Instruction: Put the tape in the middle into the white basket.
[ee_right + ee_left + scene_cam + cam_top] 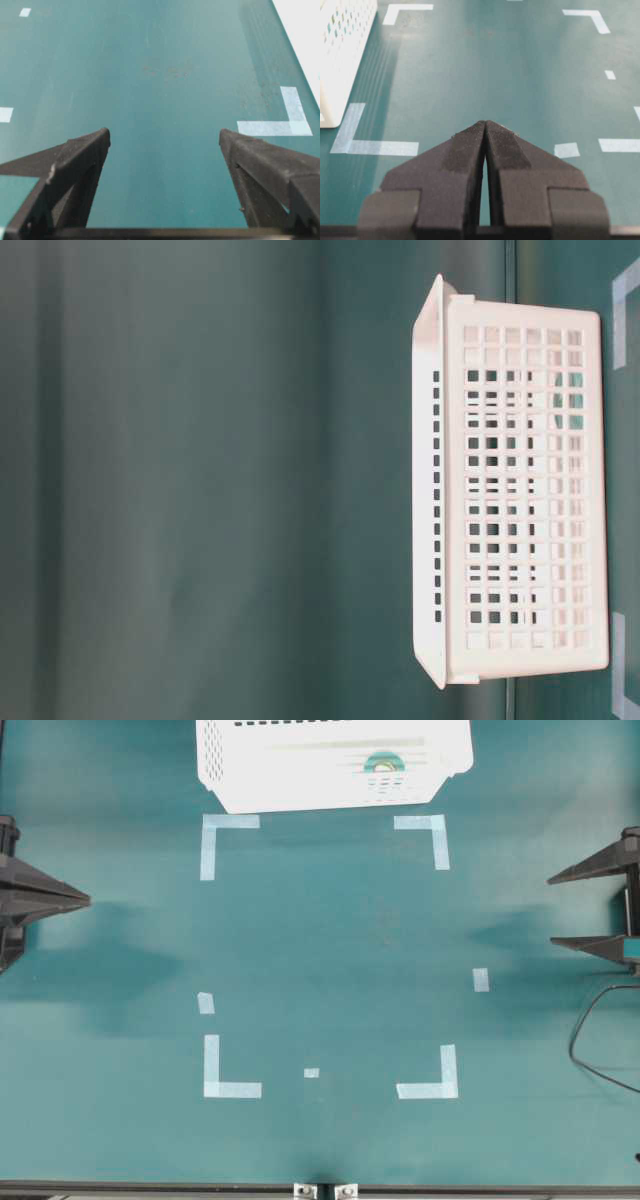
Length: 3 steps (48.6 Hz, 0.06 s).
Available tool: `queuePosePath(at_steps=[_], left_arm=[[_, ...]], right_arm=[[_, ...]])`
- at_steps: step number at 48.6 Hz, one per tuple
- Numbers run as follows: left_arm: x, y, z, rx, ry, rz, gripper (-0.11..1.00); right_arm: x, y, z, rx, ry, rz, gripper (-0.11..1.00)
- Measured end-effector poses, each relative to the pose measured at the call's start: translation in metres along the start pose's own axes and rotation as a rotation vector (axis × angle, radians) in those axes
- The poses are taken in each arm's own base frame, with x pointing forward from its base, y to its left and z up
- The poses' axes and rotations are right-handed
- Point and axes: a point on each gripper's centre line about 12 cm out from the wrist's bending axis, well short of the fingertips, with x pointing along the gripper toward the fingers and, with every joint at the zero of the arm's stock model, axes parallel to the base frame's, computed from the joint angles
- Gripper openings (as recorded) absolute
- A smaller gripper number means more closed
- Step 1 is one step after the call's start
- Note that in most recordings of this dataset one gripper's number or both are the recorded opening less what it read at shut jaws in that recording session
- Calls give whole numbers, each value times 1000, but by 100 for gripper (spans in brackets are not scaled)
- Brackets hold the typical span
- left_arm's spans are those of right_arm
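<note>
End effectors sit at the two sides of the counter (330, 950), well apart from each other. The left end effector (485, 125) has its two dark padded fingers pressed together tip to tip, nothing between them; it hangs well above the teal surface at the left edge of the overhead view. The right end effector (164, 137) stands with its fingers spread wide, bare counter showing in the gap, and holds nothing. A black cable (590, 1040) loops beside it.

Between the two arms, pale-blue corner marks (225, 835) outline a rectangle on the counter, with a few short pale strips (480, 980) near its edges.

Beyond the far marks stands the white basket (300, 775), its slotted sides bright in the light. The tape (383, 763) lies inside it, toward the basket's right end, teal ring and pale core showing against the ribbed bottom.
</note>
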Motion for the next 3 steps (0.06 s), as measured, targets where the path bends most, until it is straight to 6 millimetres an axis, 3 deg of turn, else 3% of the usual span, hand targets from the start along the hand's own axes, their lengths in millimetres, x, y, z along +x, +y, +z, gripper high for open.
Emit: queuePosePath(at_steps=[3], left_arm=[[0,0,-1,0,2,0,-11]], right_arm=[[0,0,0,0,0,0,97]])
